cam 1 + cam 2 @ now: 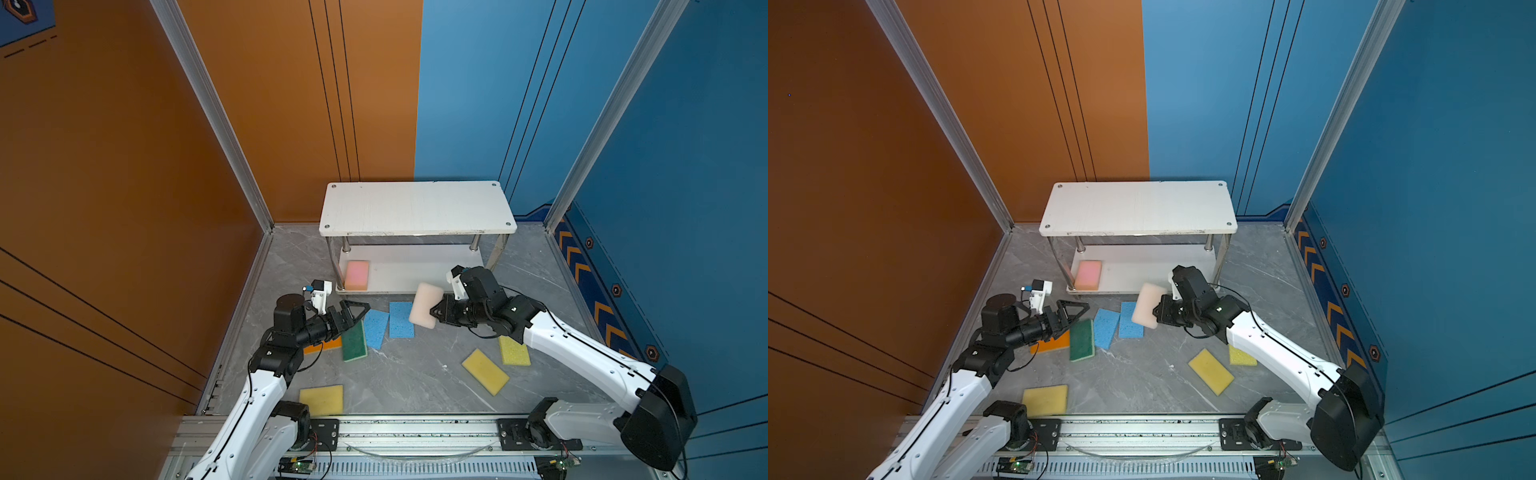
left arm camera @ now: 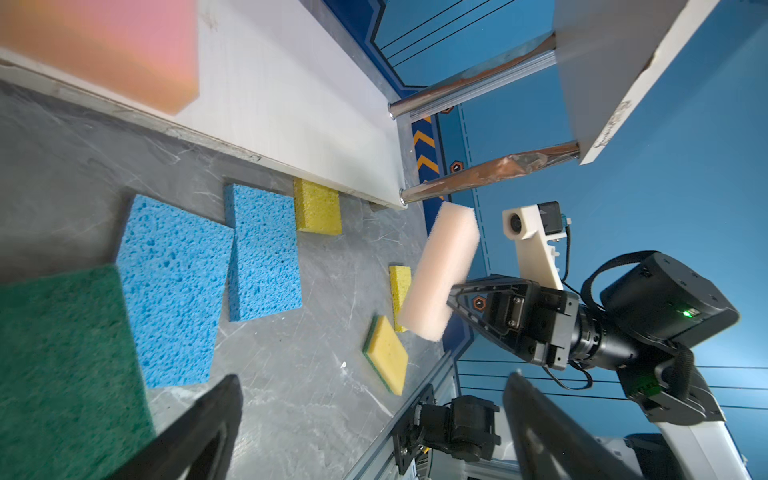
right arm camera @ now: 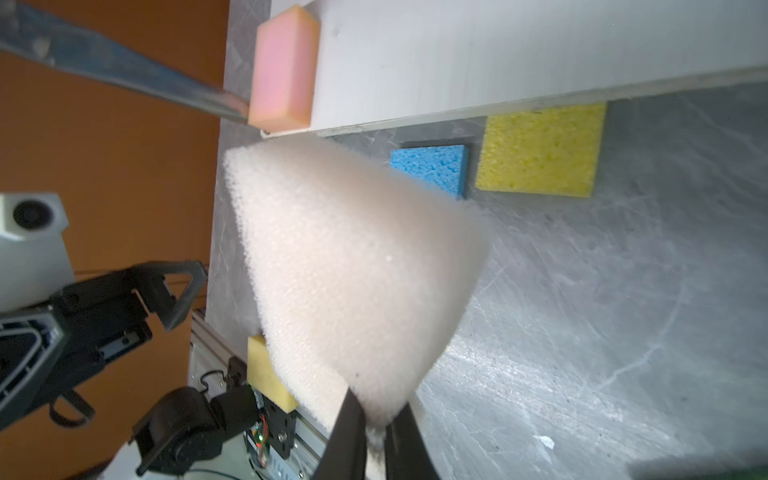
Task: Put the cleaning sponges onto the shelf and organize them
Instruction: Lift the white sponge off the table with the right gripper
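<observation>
You have one sponge home so far: the pink sponge [image 1: 357, 275] lies at the left end of the lower board of the shelf [image 1: 415, 208], and the top board is bare. Your right fingers [image 3: 349, 432] are pinching the off-white sponge [image 1: 424, 306] by one end, in the air just in front of the lower board. Your left fingers [image 2: 195, 436] are spread wide and empty above the green sponge [image 1: 354, 341]. That one, the orange sponge [image 1: 330, 345], two blue sponges [image 1: 376, 328] and four yellow sponges [image 1: 485, 371] lie on the tabletop [image 1: 407, 382]. By my reckoning you're early on, with eight pickups left after this placement.
</observation>
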Controlling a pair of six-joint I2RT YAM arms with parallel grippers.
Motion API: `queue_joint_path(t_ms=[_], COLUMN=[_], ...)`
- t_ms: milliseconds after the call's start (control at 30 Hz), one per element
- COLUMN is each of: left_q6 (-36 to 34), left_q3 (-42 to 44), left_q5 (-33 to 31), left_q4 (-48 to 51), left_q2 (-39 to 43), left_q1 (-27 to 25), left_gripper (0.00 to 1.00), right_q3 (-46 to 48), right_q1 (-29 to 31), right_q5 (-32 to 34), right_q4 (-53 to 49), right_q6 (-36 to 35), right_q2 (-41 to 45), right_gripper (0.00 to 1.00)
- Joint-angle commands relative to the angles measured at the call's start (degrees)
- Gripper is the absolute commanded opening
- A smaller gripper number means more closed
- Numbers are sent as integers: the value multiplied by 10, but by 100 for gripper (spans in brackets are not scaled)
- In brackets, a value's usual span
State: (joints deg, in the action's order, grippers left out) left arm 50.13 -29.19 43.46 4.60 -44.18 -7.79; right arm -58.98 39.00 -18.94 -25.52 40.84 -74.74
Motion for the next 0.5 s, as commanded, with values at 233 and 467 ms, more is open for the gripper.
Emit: queue_joint_path(t_ms=[233, 467], left_q6=[39, 13], left_q3=[10, -1], left_q5=[58, 15], left_q4=[-81, -99], left_q2=[-1, -48], left_q1=[-16, -97], left_gripper=[98, 98], right_q3=[-93, -122], right_q1=[36, 59], right_q5=[-107, -160], right_q4=[-91, -90], right_q6=[-183, -192], right_q2=[-81, -106], right_gripper=[10, 9])
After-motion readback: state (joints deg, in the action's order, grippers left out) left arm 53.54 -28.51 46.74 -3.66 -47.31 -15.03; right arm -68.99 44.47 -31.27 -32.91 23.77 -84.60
